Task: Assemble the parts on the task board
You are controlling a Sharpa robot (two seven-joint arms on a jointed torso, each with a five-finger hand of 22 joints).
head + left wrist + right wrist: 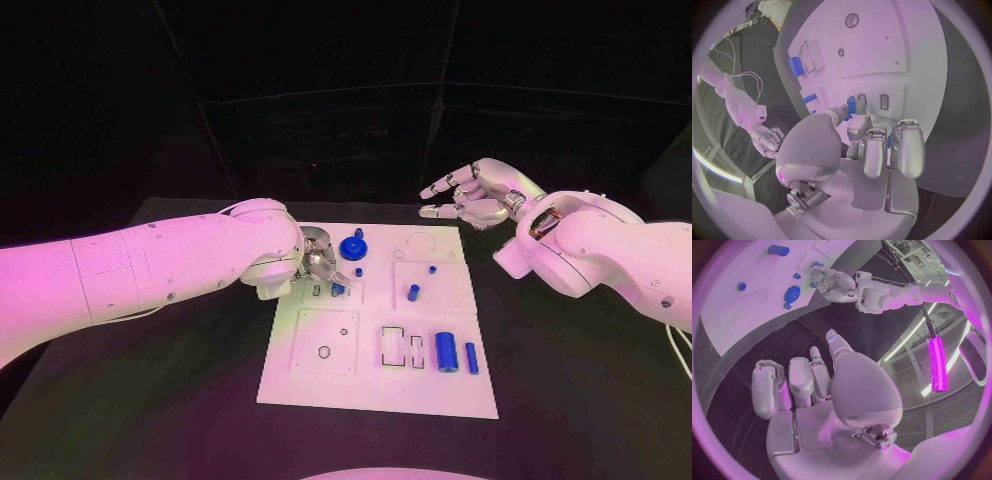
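**Two hands, one busy at the board's left column**

My left hand (317, 262) sits low over the white board (378, 395), its fingers (856, 122) closed on a small blue piece (859, 105) near a slot (884, 102). To seat it well, I'd line the piece up with the slot, lower it straight, and let go only once it rests. My right hand (476, 195) hovers beyond the board's far edge, fingers apart, holding nothing. The pinch is visible in the head view; which slot the piece suits I cannot tell.
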